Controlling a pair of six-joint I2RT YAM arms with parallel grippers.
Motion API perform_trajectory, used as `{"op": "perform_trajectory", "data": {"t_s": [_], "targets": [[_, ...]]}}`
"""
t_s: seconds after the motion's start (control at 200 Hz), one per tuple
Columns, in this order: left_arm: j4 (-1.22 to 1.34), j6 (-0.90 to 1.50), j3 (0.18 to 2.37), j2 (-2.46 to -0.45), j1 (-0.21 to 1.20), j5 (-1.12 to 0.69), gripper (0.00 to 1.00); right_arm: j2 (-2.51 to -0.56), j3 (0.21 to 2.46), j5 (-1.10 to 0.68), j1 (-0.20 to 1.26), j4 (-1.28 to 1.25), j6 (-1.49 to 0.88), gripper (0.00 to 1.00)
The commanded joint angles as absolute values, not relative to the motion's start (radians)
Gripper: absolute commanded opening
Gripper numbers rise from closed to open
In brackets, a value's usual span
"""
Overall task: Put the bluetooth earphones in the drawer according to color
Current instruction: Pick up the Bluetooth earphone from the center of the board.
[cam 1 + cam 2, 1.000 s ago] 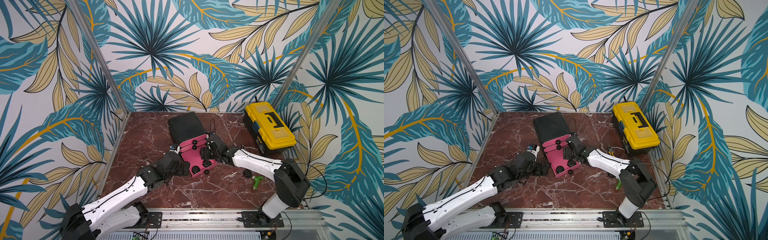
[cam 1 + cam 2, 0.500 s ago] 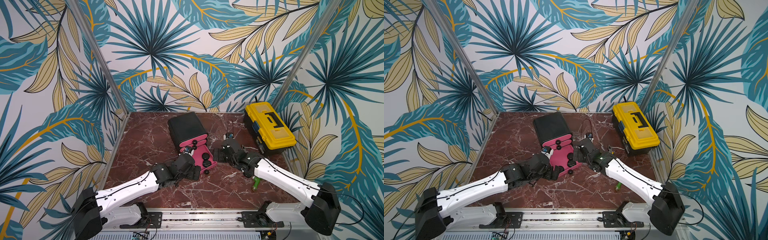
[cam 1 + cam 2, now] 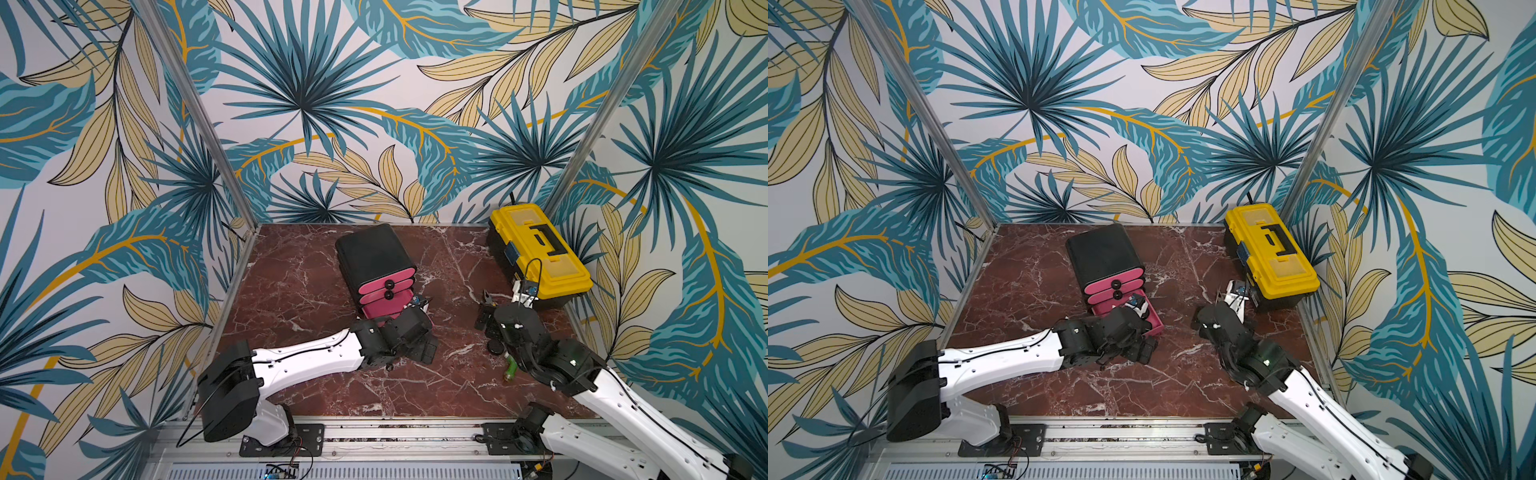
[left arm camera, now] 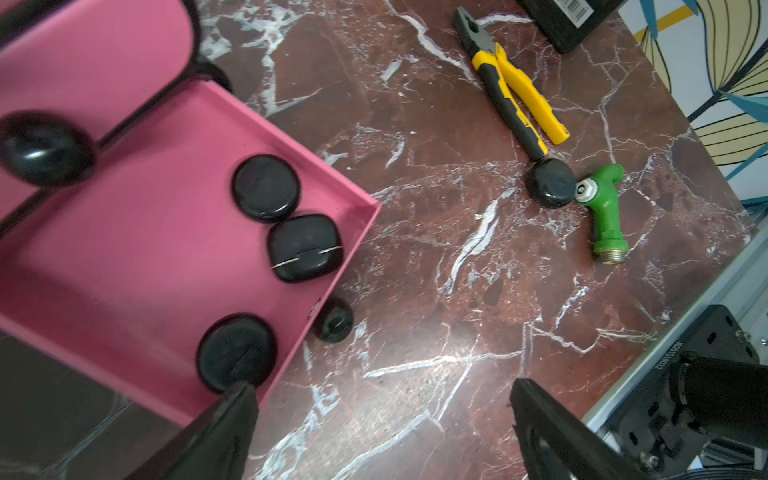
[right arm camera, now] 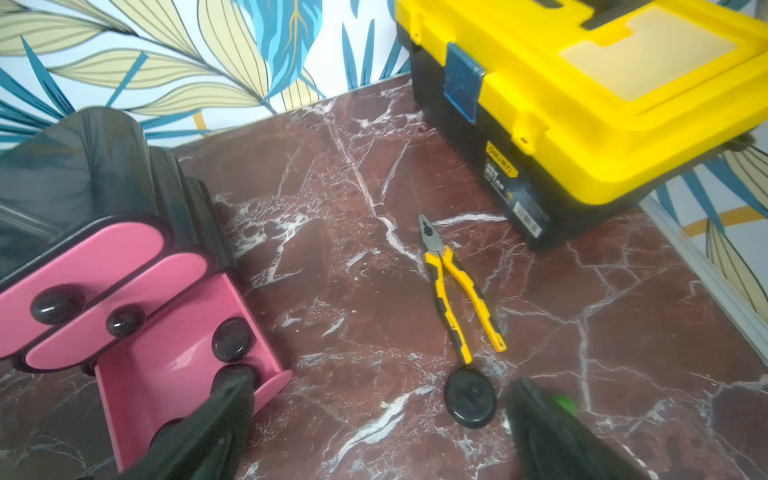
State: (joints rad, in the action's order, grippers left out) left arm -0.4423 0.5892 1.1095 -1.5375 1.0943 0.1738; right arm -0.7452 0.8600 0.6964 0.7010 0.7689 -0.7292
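Bluetooth earphones [image 4: 304, 247], three smooth black pebble-like cases, lie in the pulled-out bottom pink drawer [image 4: 124, 249] of the black rounded cabinet [image 3: 374, 253]. A fourth black case [image 5: 471, 399] sits on the maroon marble worktop [image 5: 353, 291], touching the yellow-and-black pliers [image 5: 437, 249]. Left gripper [image 4: 374, 415] gapes wide and empty at the drawer's front corner; right gripper [image 5: 382, 411] stands wide, empty, near the loose case.

- You've got drawer [image 3: 376, 266]: blk shell, pink fronts.
- Earphones [image 4: 305, 247] you see: blk.
- Toolbox [image 3: 528, 257]: yel/blk.
- Pliers [image 4: 503, 97]: yel/blk.
- Table [image 3: 291, 291]: red marble, wht veins.
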Motion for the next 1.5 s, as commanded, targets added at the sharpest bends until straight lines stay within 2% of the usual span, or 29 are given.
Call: {"op": "perform_trajectory", "data": {"t_s": [0.0,0.265,0.696,1.132,1.317,1.497], "targets": [[-0.410,0.564,1.229,-1.621,1.127,0.146,1.00,-0.664,0.835,0.792,0.702,0.875,-0.776,0.99],[-0.439,0.532,1.467,-1.866,1.181,0.126,1.00,-0.500,0.834,0.822,0.701,0.928,-0.779,0.99],[-0.547,0.480,1.853,-2.246,1.229,0.192,0.99,-0.418,0.876,0.825,0.701,0.989,-0.773,0.99],[-0.591,0.437,2.136,-2.549,1.263,0.294,0.87,-0.382,0.904,0.825,0.702,1.000,-0.766,0.99],[-0.632,0.424,2.254,-2.634,1.268,0.311,0.75,-0.385,0.908,0.825,0.701,1.000,-0.764,1.00],[-0.641,0.419,2.245,-2.623,1.267,0.308,0.54,-0.383,0.899,0.828,0.701,1.001,-0.769,0.99]]}}
